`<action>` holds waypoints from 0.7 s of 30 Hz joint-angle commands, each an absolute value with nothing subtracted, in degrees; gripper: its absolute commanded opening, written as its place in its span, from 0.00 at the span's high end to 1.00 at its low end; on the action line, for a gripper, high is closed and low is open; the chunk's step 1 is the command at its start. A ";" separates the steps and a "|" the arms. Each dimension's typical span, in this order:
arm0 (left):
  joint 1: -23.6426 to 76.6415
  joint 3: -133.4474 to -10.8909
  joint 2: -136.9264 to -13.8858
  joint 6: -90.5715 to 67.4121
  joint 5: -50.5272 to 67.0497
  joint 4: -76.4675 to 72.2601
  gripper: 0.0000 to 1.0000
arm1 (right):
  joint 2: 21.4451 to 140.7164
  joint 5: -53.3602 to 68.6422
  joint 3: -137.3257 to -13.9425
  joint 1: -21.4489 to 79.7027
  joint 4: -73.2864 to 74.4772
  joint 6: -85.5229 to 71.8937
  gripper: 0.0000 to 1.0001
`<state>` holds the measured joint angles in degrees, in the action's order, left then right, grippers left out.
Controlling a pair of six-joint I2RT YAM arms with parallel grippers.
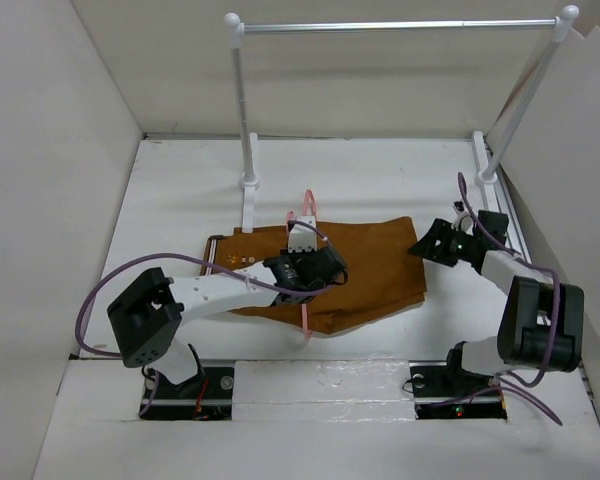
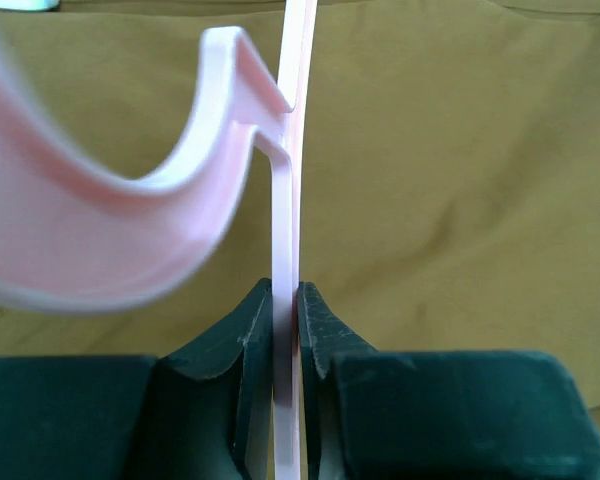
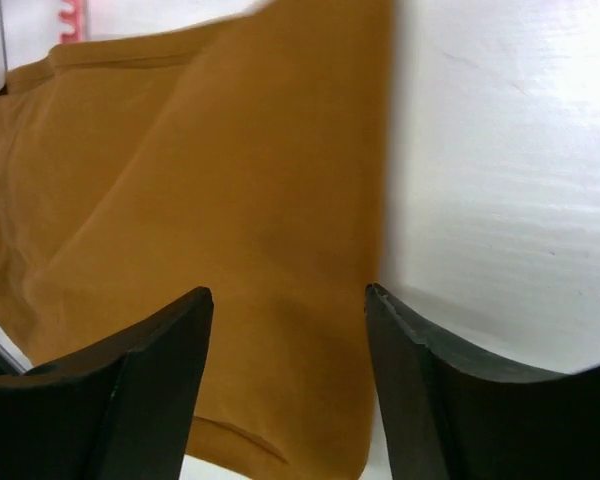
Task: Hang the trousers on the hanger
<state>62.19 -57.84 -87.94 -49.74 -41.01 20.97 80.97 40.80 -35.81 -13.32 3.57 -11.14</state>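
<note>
The rust-brown trousers [image 1: 375,262] lie folded flat on the table at mid-centre. The thin pink hanger [image 1: 306,206] is held up above them, its hook toward the rail and its other end past the near edge of the cloth. My left gripper [image 1: 318,268] is above the trousers and shut on the hanger's thin bar [image 2: 286,250]; the curved hook [image 2: 130,235] bends off to the left over the cloth [image 2: 460,180]. My right gripper [image 1: 425,246] is open and empty at the trousers' right edge [image 3: 210,180]; its jaws [image 3: 290,300] straddle that edge just above the cloth.
The silver-and-white clothes rail [image 1: 400,25] stands at the back on two posts with white feet [image 1: 248,182]. White walls close in left, right and behind. Bare white table [image 3: 510,150] lies right of the trousers.
</note>
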 commanded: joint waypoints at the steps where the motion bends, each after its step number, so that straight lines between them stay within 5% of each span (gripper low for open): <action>1: 62.40 -61.34 -83.24 -48.61 -44.65 25.93 1.00 | 73.34 37.72 -43.39 -10.55 11.67 -4.76 0.31; 7: 62.40 -63.36 -81.39 -47.29 -42.37 22.94 1.00 | 60.84 34.89 -43.79 4.45 17.50 -7.80 0.26; 12: 62.40 -64.42 -81.39 -45.27 -41.40 20.48 1.00 | 50.55 30.34 -30.08 32.70 -7.55 -33.58 0.23; 21: 62.40 -63.11 -77.79 -42.80 -37.71 17.58 1.00 | 65.01 13.12 -32.60 54.30 -25.02 -39.81 0.19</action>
<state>62.52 -61.25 -82.72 -44.05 -37.69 21.50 61.65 21.61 -27.70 51.13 -12.01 -36.27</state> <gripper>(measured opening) 0.060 0.806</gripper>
